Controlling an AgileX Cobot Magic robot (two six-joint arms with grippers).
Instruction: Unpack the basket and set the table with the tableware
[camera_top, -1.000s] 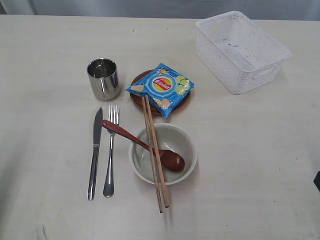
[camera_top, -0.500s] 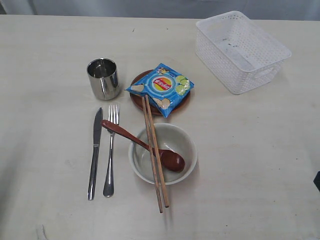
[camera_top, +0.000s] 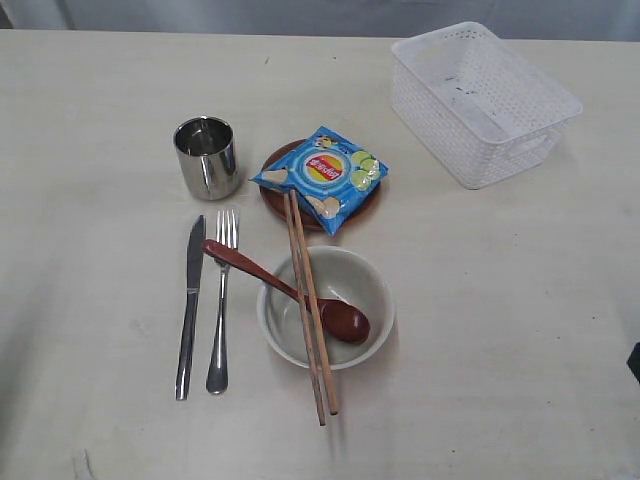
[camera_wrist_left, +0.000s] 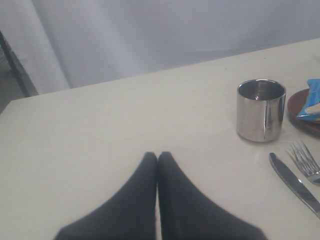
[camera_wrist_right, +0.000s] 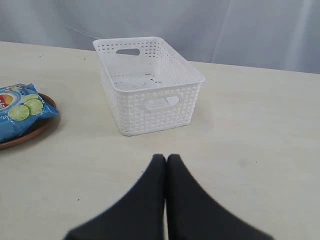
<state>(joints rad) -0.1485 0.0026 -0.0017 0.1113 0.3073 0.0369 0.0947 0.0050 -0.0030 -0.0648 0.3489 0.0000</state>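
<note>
**Tableware laid out on the counter, basket set apart, both end effectors clenched**

The counter is a broad pale beige slab with faint wood grain. At its far right in the exterior view stands the basket, white rectangular plastic with perforated, woven-look walls and cut-out handles. The right wrist view looks into it and shows dark specks on its floor.

Nearer the middle sits the bowl, round, pale and speckled. Just behind it is the plate, a reddish-brown disc largely covered by the chip bag. The bag is glossy blue, with lime slices pictured and a round red-and-yellow logo whose lettering is too small to read.

The cup, a mirror-bright steel cylinder, stands upright left of the plate. The brown chopsticks lie across the bowl, their far ends touching the bag. The dark red wooden spoon rests in the bowl, its handle crossing the fork. The steel knife lies just left of the fork, parallel to it.

Only the exterior view shows the bowl, chopsticks and spoon. Only the wrist views show the left end effector and the right end effector, each matte black, its jaws pressed together on nothing, above bare counter.
</note>
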